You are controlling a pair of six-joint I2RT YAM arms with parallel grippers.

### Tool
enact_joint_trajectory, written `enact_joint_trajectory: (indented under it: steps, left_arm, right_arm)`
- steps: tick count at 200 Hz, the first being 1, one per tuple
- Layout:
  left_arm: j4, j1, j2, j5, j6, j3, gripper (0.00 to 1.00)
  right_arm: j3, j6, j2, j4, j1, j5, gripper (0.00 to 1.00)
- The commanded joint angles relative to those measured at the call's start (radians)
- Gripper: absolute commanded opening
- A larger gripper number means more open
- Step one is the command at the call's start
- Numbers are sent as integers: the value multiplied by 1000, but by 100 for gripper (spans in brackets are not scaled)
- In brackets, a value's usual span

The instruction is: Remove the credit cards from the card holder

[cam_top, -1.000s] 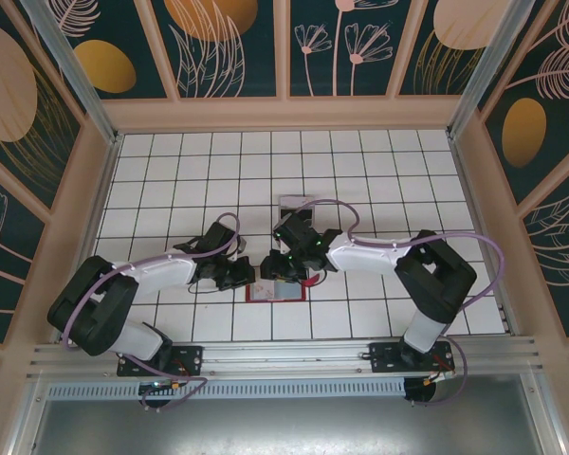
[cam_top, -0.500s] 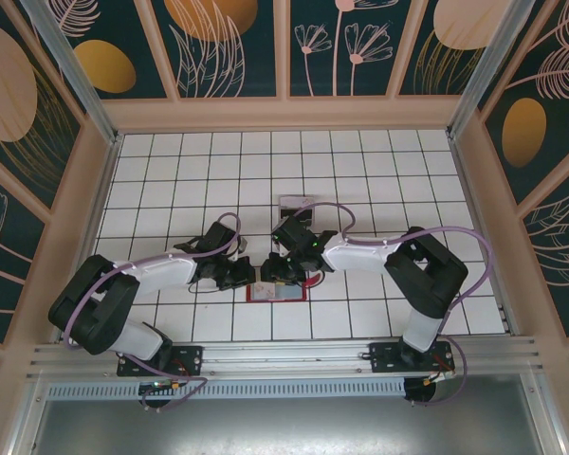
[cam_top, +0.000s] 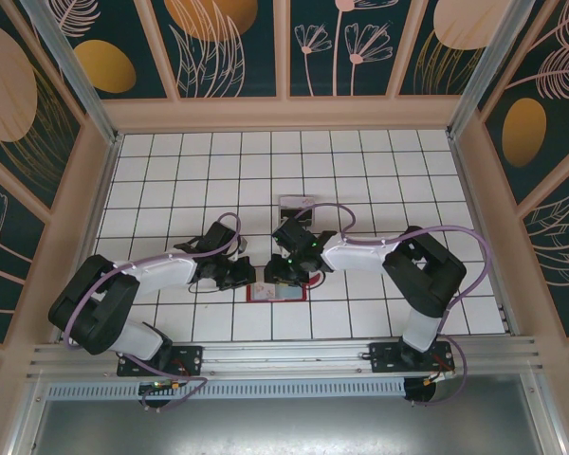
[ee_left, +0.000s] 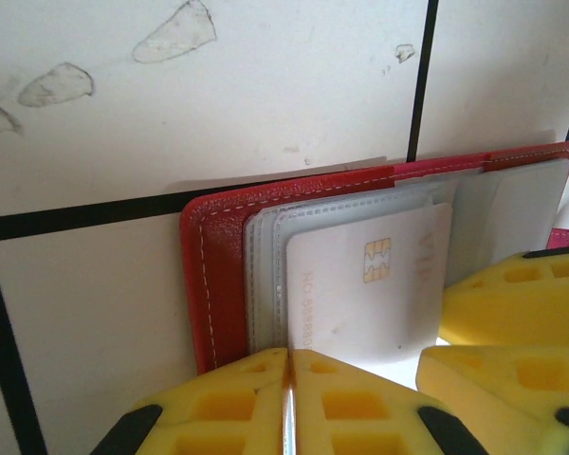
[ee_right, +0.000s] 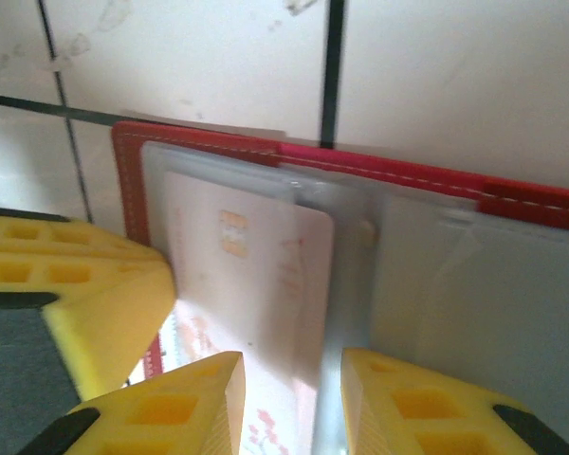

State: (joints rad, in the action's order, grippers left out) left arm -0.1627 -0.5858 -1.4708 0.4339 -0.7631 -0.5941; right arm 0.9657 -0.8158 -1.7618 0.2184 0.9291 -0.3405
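The counter (cam_top: 171,171) is white tile with black lines. An open red wallet (cam_top: 277,293) lies near its front, a pale tray (cam_top: 297,203) farther back.

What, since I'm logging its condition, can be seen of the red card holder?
The card holder lies open and flat on the white tiled table. Its red, leather-like cover has pale stitching along the rim; inside are clear greyish plastic pockets, one holding a pale card with a gold chip. The left gripper, shut, meets its edge; the right gripper stands with jaws apart over the card's edge.
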Motion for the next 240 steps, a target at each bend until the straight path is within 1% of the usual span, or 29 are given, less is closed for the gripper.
enact_joint_trajectory:
  steps: [1, 28, 53, 72, 94, 129, 179, 201, 240]
  left_arm:
    - [-60, -6, -13, -35, 19, -3, 11]
    - [-63, -6, -11, -35, 19, -4, 11]
    - [-64, -5, -11, -36, 21, -3, 11]
    - [-63, -6, -11, -38, 19, -2, 11]
    - [-65, -6, -11, -38, 19, -4, 11]
    - [-66, -5, -14, -38, 21, -5, 11]
    - [-90, -6, 8, -54, 21, -23, 12]
    - [-109, -6, 45, -70, 13, -49, 15]
    - [-114, -6, 54, -71, 9, -62, 17]
  right_arm:
    - [-10, 20, -7, 54, -4, 47, 33]
    - [-7, 19, -1, 58, -4, 51, 33]
    - [-15, 12, 21, 19, -2, 28, 33]
    - [-29, -1, 22, -16, -4, 7, 29]
    - [-42, -8, 15, -29, -4, 6, 21]
    - [-52, -15, 22, -36, -6, 7, 16]
    - [-38, -9, 40, 15, -7, 42, 17]
    - [-33, -10, 61, 19, -7, 44, 18]
    - [-57, -28, 83, -60, -9, -3, 21]
